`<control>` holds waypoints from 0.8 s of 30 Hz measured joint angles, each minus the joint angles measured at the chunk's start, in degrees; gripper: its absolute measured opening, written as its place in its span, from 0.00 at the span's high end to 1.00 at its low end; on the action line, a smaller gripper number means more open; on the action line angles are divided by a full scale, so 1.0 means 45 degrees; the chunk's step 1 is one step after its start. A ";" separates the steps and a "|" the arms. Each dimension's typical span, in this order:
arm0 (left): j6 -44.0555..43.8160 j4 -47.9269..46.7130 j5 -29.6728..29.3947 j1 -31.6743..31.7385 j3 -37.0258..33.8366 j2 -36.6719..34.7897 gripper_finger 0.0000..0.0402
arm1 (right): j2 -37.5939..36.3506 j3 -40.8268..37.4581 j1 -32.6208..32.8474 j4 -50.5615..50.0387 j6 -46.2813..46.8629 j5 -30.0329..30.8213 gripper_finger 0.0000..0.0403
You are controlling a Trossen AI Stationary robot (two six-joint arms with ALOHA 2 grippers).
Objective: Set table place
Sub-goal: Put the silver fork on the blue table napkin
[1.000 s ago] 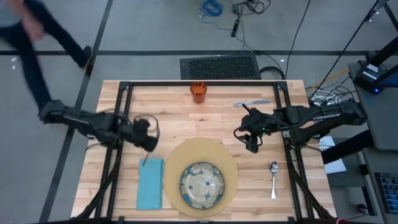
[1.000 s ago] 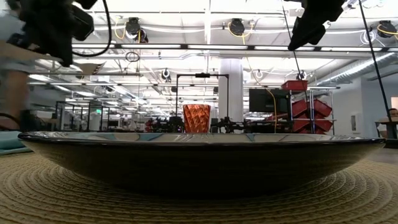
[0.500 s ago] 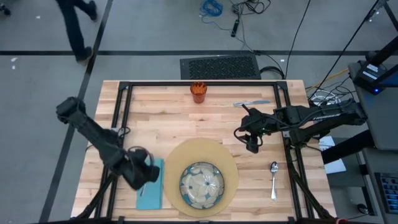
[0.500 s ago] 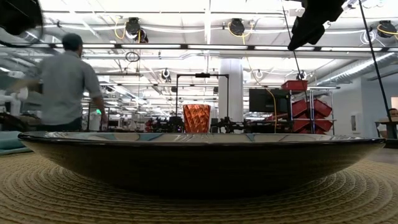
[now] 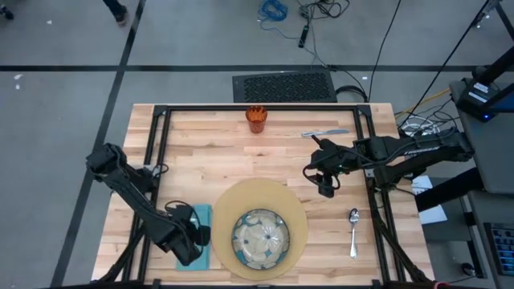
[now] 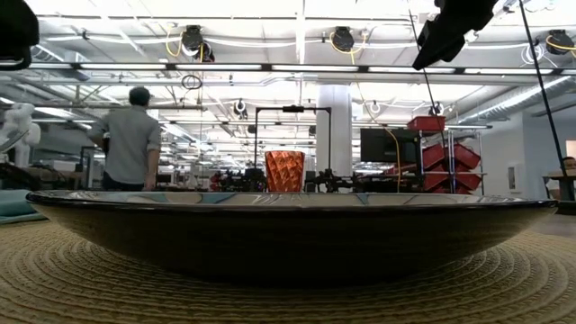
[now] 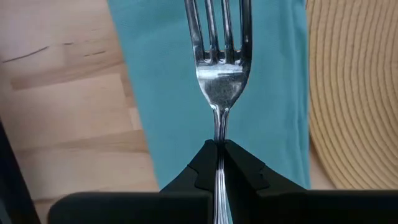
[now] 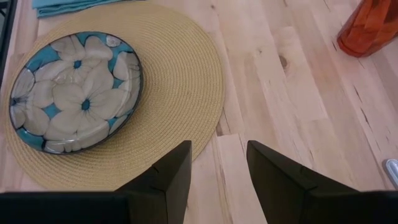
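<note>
My left gripper (image 7: pixel 219 163) hangs over the teal napkin (image 5: pixel 195 238), which lies on the bench (image 5: pixel 209 152) touching the edge of the round tan mat (image 5: pixel 277 201) on its left side. My left jaws are pinched tight on the handle of the fork (image 7: pixel 217 68), and its tines point out ahead of them above the cloth; I cannot tell whether the fork touches the napkin. In the high view that gripper (image 5: pixel 191 238) sits over the napkin's lower part, close beside the mat.

The blue-green flowered dish (image 5: pixel 261 238) rests on the mat, toward its near edge. The spoon (image 5: pixel 353 230) lies on the bare wood to the right of the mat, apart from it. The knife (image 5: pixel 325 133) lies beyond the mat toward the far right of the bench. The orange cup (image 5: pixel 256 119) stands upright beyond the mat, near the far edge of the bench and well apart from the mat.

My right gripper (image 5: pixel 324 186) hovers just off the mat's upper right edge, between mat and knife. Its jaws stand apart and hold nothing; from its wrist I look down on the mat, the dish and the cup (image 8: pixel 373 28).

In the low view a person (image 6: pixel 130 137) stands in the room beyond the bench, back turned.
</note>
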 joint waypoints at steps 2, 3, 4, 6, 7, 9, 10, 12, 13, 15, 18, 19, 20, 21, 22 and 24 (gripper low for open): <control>-0.0025 0.0046 0.0076 -0.0001 -0.0093 0.0005 1.00 | 0.0000 0.0000 0.0000 -0.0007 -0.0002 0.0000 0.64; -0.0034 0.0054 0.0181 0.0019 -0.0129 0.0005 1.00 | 0.0000 0.0000 0.0000 -0.0011 -0.0002 0.0000 0.64; -0.0068 0.0078 0.0282 0.0032 -0.0151 0.0005 1.00 | 0.0000 0.0000 0.0000 -0.0015 -0.0002 0.0000 0.64; -0.0097 0.0249 0.0397 0.0059 -0.0271 0.0007 1.00 | 0.0000 0.0000 0.0000 -0.0033 -0.0002 0.0000 0.64; -0.0102 0.0465 0.0397 0.0098 -0.0385 0.0042 1.00 | 0.0000 0.0000 0.0000 -0.0036 -0.0002 0.0002 0.64; -0.0097 0.0898 0.0401 0.0217 -0.0555 0.0123 1.00 | 0.0000 0.0000 0.0000 -0.0036 -0.0007 0.0000 0.64; -0.0097 0.1015 0.0401 0.0265 -0.0587 0.0143 1.00 | 0.0000 0.0000 0.0000 -0.0040 -0.0024 0.0001 0.64; -0.0097 0.1113 0.0392 0.0350 -0.0596 0.0211 1.00 | 0.0000 0.0000 0.0000 -0.0055 -0.0096 0.0005 0.64; -0.0097 0.1114 0.0392 0.0350 -0.0596 0.0258 1.00 | 0.0000 0.0000 0.0000 -0.0091 -0.0102 0.0005 0.64; -0.0092 0.1100 0.0397 0.0388 -0.0601 0.0343 1.00 | 0.0000 0.0000 0.0000 -0.0136 -0.0165 0.0005 0.64; -0.0097 0.1191 0.0406 0.0413 -0.0601 0.0568 1.00 | 0.0005 0.0000 0.0000 -0.0176 -0.0245 0.0005 0.64; -0.0097 0.1258 0.0411 0.0419 -0.0604 0.0670 1.00 | 0.0005 0.0000 0.0000 -0.0177 -0.0248 0.0005 0.64; -0.0095 0.1331 0.0417 0.0445 -0.0606 0.0739 1.00 | 0.0005 0.0000 0.0000 -0.0176 -0.0286 0.0005 0.64; -0.0090 0.1414 0.0433 0.0473 -0.0608 0.0768 1.00 | 0.0005 0.0000 0.0000 -0.0173 -0.0326 0.0005 0.64; -0.0081 0.1495 0.0445 0.0486 -0.0606 0.0785 1.00 | 0.0005 0.0000 0.0000 -0.0172 -0.0348 0.0005 0.64; -0.0078 0.1426 0.0458 0.0488 -0.0606 0.0803 1.00 | 0.0005 0.0000 0.0000 -0.0174 -0.0390 0.0005 0.64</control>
